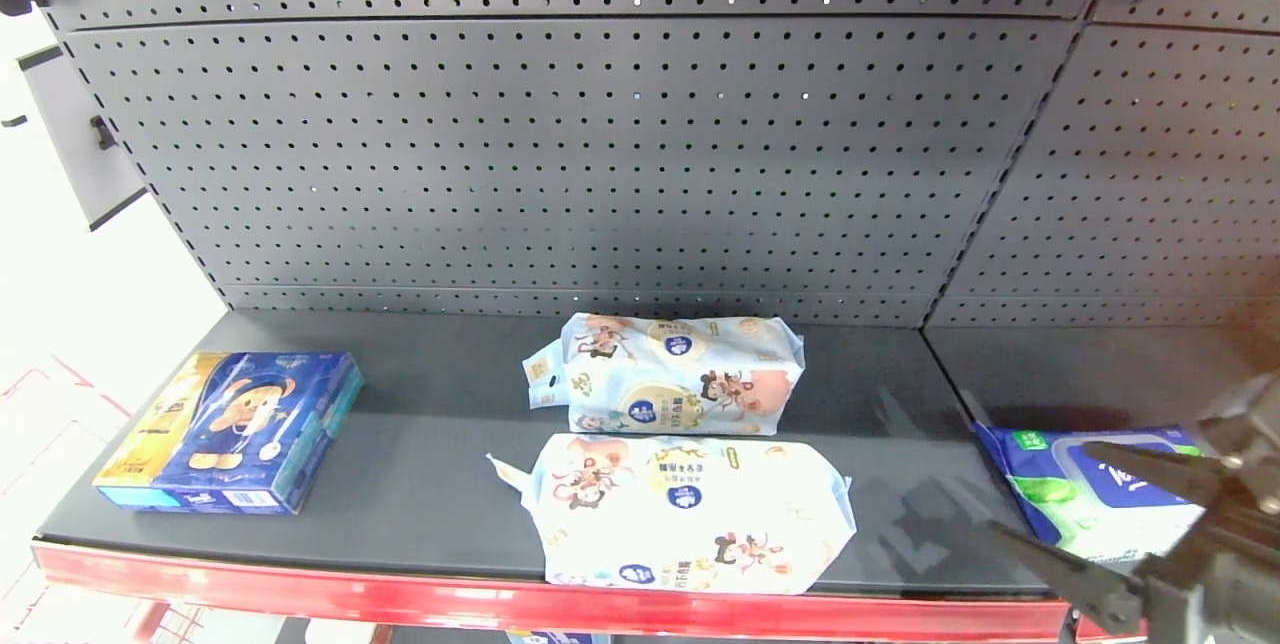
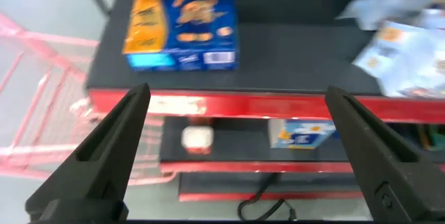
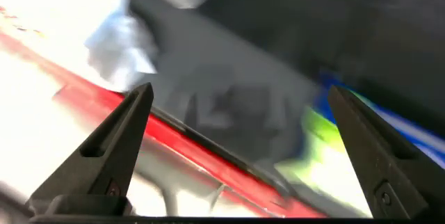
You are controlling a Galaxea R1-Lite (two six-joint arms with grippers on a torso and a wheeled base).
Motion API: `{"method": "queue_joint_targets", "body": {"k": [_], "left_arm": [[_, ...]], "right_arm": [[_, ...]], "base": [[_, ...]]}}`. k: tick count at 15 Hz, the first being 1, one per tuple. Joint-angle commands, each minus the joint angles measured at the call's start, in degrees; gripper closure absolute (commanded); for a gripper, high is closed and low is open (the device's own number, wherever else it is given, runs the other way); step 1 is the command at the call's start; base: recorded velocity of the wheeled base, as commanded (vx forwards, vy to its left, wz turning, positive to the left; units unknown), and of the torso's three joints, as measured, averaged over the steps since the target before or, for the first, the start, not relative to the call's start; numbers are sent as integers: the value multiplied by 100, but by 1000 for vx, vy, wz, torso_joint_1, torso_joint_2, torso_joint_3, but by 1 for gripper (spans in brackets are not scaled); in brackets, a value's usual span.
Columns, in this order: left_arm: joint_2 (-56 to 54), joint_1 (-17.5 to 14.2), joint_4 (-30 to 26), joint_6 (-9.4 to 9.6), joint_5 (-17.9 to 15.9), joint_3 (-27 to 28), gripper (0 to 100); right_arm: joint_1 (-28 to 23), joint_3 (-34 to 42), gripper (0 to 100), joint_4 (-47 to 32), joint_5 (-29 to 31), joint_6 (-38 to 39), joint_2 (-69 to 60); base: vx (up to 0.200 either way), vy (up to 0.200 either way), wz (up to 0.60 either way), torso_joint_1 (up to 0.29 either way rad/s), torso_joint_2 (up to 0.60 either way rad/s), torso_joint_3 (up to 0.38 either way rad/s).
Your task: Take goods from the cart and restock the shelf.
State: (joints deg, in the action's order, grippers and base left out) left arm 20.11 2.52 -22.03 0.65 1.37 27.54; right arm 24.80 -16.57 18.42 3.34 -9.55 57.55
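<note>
On the dark shelf (image 1: 440, 464) a blue box (image 1: 225, 429) lies at the left. Two pale cartoon-print tissue packs lie in the middle, one behind (image 1: 680, 374) and one in front (image 1: 690, 514). A blue and green wipes pack (image 1: 1100, 509) rests at the right front. My right gripper (image 1: 1045, 490) hangs open just in front of that pack, holding nothing; in its wrist view the right gripper (image 3: 240, 90) frames the shelf edge, with the wipes pack (image 3: 348, 140) beside it. My left gripper (image 2: 238, 90) is open and empty, out in front of the shelf below the blue box (image 2: 182, 26).
A red lip (image 1: 500, 606) runs along the shelf front. A perforated back panel (image 1: 600, 154) rises behind. A lower shelf holds a small jar (image 2: 197, 138) and a carton (image 2: 299, 132). The pink wire cart (image 2: 42, 113) stands left of the shelf.
</note>
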Motion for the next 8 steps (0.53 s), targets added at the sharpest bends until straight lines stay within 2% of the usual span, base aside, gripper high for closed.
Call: {"method": "queue_joint_targets", "body": {"k": [1, 2, 3, 6, 7, 8], "left_arm": [[-676, 354, 85, 14, -198, -205, 0], [-676, 345, 129, -38, -189, -214, 0], [-860, 345, 208, -223, -216, -381, 0], [-1396, 372, 278, -240, -145, -1058, 0], [-1502, 345, 278, -258, -57, -1233, 0], [-1598, 345, 296, -249, 39, -1392, 0]], "right_arm": [[-862, 558, 0, -981, 896, -3, -2784], [-1012, 497, 0, -1253, 932, -3, -3039], [-1460, 303, 0, -2044, 967, -3, -3619], [-2857, -31, 0, -3116, 984, 5, -4208], [-3271, 4, 0, -3169, 967, 5, -4305], [-3420, 101, 0, -3178, 932, 5, -4463]], "base": [[0, 0, 0, 0, 0, 0], [0, 0, 0, 0, 0, 0], [0, 0, 0, 0, 0, 0], [0, 0, 0, 0, 0, 0], [0, 0, 0, 0, 0, 0], [0, 0, 0, 0, 0, 0]]}}
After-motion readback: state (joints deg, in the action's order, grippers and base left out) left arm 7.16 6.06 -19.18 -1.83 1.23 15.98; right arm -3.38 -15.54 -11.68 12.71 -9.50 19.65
